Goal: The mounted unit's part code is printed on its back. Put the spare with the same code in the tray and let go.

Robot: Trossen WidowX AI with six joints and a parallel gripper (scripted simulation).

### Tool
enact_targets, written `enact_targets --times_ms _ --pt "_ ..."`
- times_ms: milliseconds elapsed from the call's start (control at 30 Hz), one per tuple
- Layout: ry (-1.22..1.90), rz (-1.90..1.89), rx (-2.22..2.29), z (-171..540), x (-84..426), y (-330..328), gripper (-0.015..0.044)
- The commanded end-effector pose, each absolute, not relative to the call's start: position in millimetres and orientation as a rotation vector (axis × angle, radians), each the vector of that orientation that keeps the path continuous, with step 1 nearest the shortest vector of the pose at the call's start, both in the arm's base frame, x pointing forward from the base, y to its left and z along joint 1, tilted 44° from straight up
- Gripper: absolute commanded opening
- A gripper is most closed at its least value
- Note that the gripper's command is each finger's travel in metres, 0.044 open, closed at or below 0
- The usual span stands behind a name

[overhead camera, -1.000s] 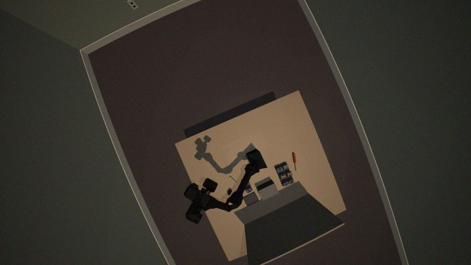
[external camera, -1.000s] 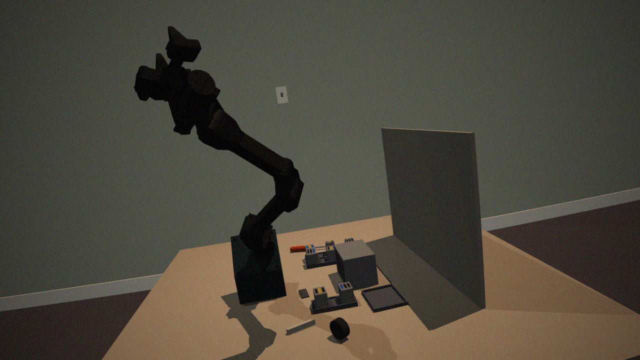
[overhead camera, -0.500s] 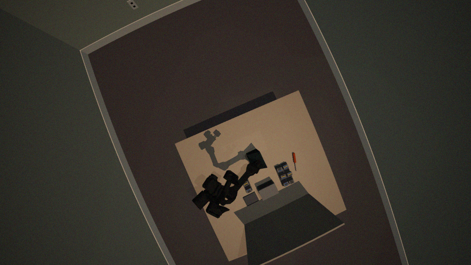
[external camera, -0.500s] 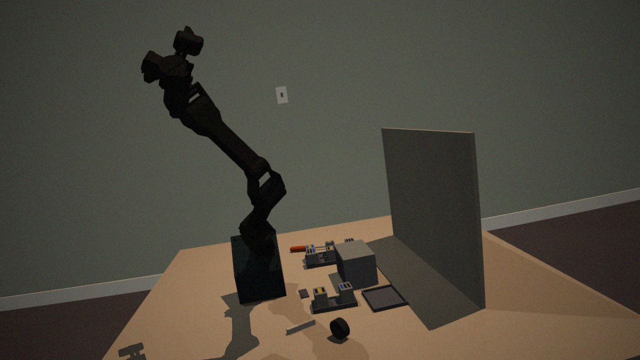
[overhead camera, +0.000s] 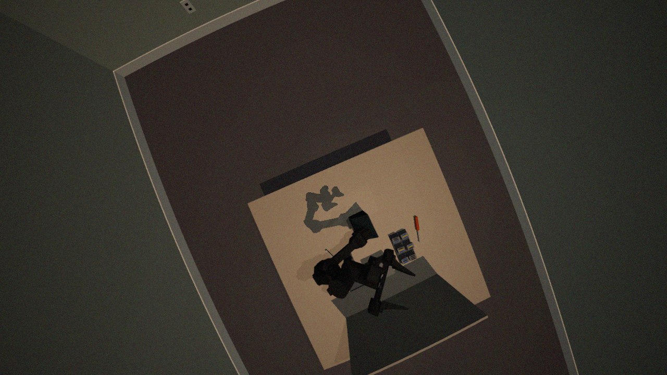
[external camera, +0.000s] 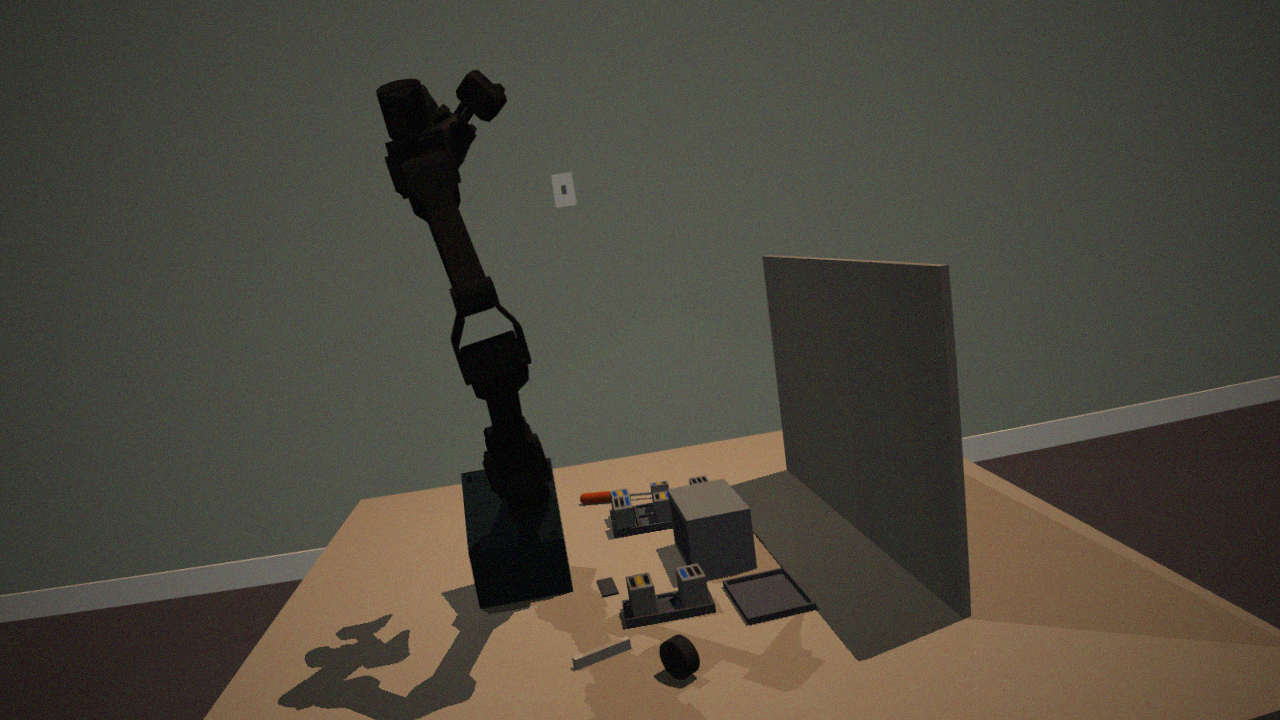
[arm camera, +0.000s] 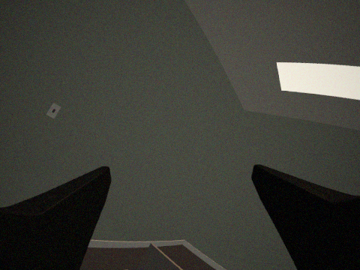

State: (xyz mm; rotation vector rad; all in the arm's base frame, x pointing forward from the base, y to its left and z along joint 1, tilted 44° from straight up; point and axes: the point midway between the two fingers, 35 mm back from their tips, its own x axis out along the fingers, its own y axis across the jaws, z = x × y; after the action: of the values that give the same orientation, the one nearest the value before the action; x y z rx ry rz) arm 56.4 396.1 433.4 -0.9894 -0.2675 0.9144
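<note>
My gripper [overhead camera: 411,291] [arm camera: 184,173] is open and empty, raised high above the table; its fingertips are unclear in the exterior view. The dark tray [external camera: 769,595] lies empty at the foot of the tall panel. A dark rack with several small grey units, such as this unit [overhead camera: 396,239] [external camera: 621,501], stands behind the grey block. A nearer dark holder [external camera: 669,609] carries two upright units, one with a yellow mark [external camera: 640,592] and one with a blue mark [external camera: 691,583]. I cannot tell which unit is the mounted one. No part code is readable.
A tall grey panel [overhead camera: 415,316] [external camera: 863,429] stands beyond the tray. A grey block [external camera: 714,528] stands between the rack and the tray. An orange screwdriver [overhead camera: 416,223] [external camera: 595,497], a black wheel [external camera: 679,656], a light bar [external camera: 601,654] and a small dark plate [external camera: 607,586] lie around.
</note>
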Motion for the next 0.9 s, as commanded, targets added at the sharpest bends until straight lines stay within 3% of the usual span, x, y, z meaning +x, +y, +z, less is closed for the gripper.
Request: enact_targets --times_ms 0,300,533,867 --pt "-0.121 0.836 -1.016 402 101 400 0.044" --pt "0.235 0.62 -1.059 324 222 373 0.044" --pt "0.484 0.454 -1.02 273 281 335 0.044" --pt "0.951 0.061 -0.877 180 369 211 0.044"
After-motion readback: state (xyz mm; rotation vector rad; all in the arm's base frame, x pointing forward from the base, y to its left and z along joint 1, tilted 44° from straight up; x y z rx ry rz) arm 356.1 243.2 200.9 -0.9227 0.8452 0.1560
